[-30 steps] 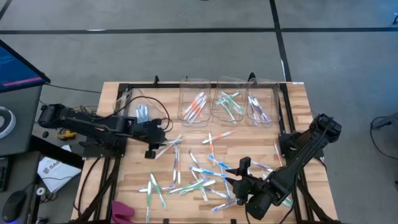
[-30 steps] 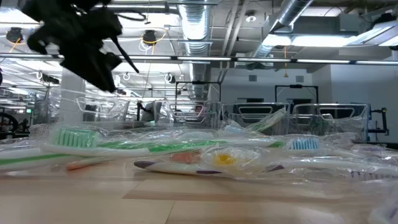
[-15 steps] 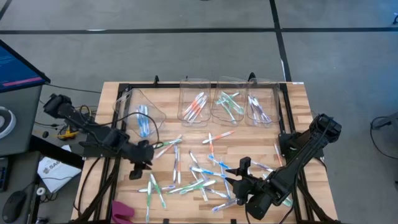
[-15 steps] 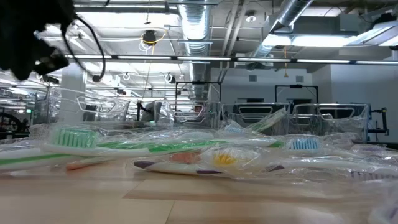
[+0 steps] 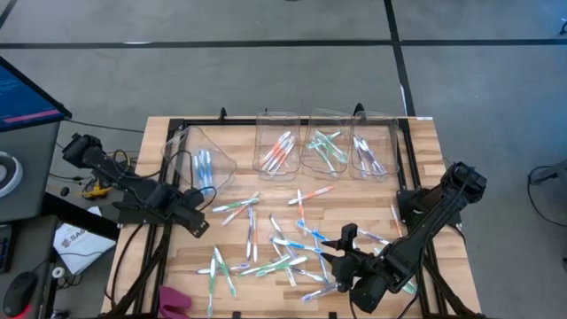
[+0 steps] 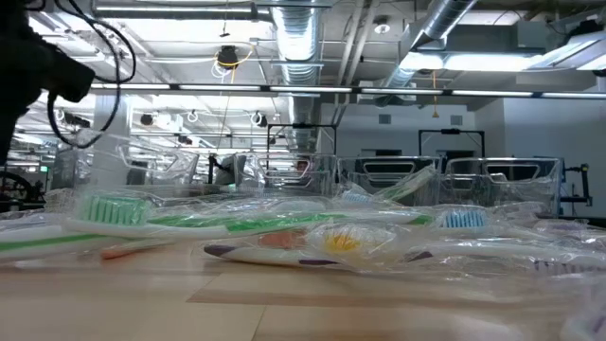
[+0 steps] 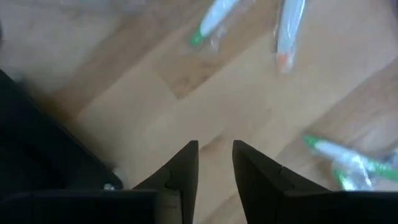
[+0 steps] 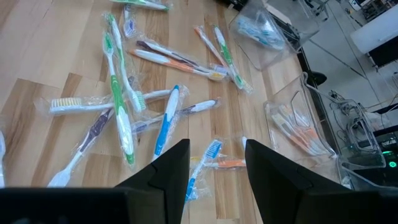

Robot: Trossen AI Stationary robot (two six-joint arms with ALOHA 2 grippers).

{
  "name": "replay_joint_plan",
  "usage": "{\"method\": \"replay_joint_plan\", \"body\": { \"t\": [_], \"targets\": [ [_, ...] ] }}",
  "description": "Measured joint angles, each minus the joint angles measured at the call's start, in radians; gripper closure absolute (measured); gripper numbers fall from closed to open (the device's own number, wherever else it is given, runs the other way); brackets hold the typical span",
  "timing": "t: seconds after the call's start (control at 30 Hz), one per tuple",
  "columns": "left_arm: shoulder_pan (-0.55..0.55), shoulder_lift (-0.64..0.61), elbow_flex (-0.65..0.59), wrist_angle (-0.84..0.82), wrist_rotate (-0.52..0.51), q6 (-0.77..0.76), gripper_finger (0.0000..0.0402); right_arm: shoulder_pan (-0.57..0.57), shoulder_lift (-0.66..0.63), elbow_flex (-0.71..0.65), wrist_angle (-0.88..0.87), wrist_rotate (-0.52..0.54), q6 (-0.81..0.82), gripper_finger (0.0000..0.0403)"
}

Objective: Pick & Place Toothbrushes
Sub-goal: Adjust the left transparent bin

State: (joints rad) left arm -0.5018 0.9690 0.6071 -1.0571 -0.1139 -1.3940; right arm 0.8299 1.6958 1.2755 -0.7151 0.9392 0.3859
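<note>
Left pincer [image 5: 197,227]: narrow gap, empty, low over the desk's [image 5: 416,177] left edge.
Toothbrushes [image 5: 275,248]: scattered mid-desk; others sorted in clear bins [image 5: 323,142] at the far side.
Right pincer [image 5: 341,257]: fingers apart, empty, above the scattered toothbrushes.

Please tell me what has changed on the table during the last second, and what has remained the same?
The left gripper moved away from the tipped bin holding blue toothbrushes, back toward the table's near left side, and now hangs over bare wood, jaws empty with a narrow gap. The right gripper stayed over the loose toothbrushes, jaws open, holding nothing. The loose toothbrushes and the other bins did not move.
</note>
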Motion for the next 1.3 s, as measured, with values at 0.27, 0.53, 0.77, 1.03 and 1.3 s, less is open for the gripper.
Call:
{"method": "replay_joint_plan", "body": {
  "t": [0.27, 0.53, 0.77, 1.03, 1.3],
  "targets": [
    [0.046, -0.002, 0.000, -0.003, -0.091, -0.032, 0.0309, 0.000, 0.000, 0.000, 0.000, 0.000, 0.000, 0.0253],
    [0.118, -0.001, 0.000, -0.006, -0.135, -0.028, 0.0309, 0.000, 0.000, 0.001, 0.001, -0.027, 0.001, 0.0253],
    [0.196, -0.001, 0.000, -0.001, -0.210, 0.031, 0.0309, 0.000, 0.000, 0.001, 0.004, -0.052, 0.001, 0.0253],
    [0.342, -0.001, 0.000, 0.001, -0.323, 0.242, 0.0309, -0.001, 0.000, 0.001, 0.004, -0.052, 0.001, 0.0253],
    [0.500, -0.001, 0.000, 0.064, -0.366, 0.464, 0.0309, -0.002, 0.000, 0.001, 0.004, -0.052, 0.000, 0.0253]
  ]
}}
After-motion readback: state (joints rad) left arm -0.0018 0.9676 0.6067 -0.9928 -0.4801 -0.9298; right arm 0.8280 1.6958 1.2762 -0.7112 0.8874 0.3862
